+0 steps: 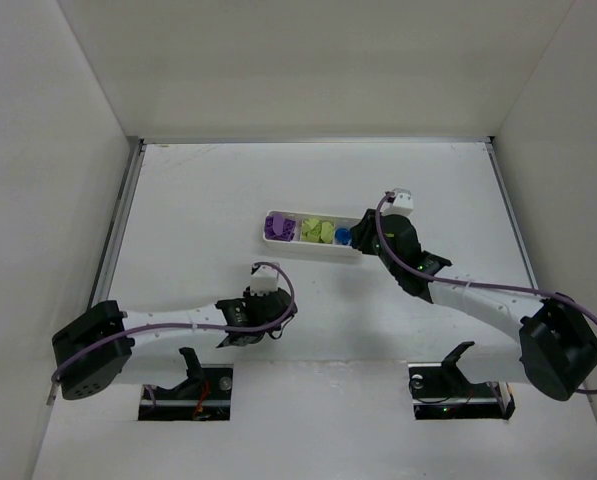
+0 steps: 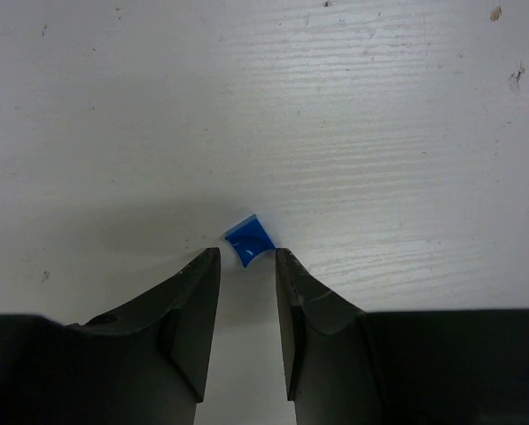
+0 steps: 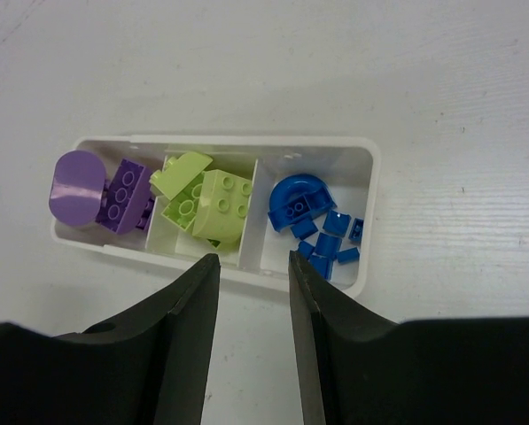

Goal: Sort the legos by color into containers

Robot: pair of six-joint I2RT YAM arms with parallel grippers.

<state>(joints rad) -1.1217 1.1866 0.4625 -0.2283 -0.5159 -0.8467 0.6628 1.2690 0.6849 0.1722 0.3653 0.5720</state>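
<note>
A tiny blue lego piece (image 2: 248,239) lies on the white table, just ahead of and between the tips of my left gripper (image 2: 247,257), which is open and low over the table. In the top view the left gripper (image 1: 275,330) is near the table's middle front. The white tray (image 3: 246,142) holds purple bricks (image 3: 105,195) in its left compartment, yellow-green bricks (image 3: 206,199) in the middle and several blue pieces (image 3: 317,221) on the right. My right gripper (image 3: 253,261) is open and empty, just short of the tray's near wall. It also shows in the top view (image 1: 365,243) at the tray's (image 1: 313,250) right end.
White walls enclose the table on three sides. The two arm bases sit at the near edge.
</note>
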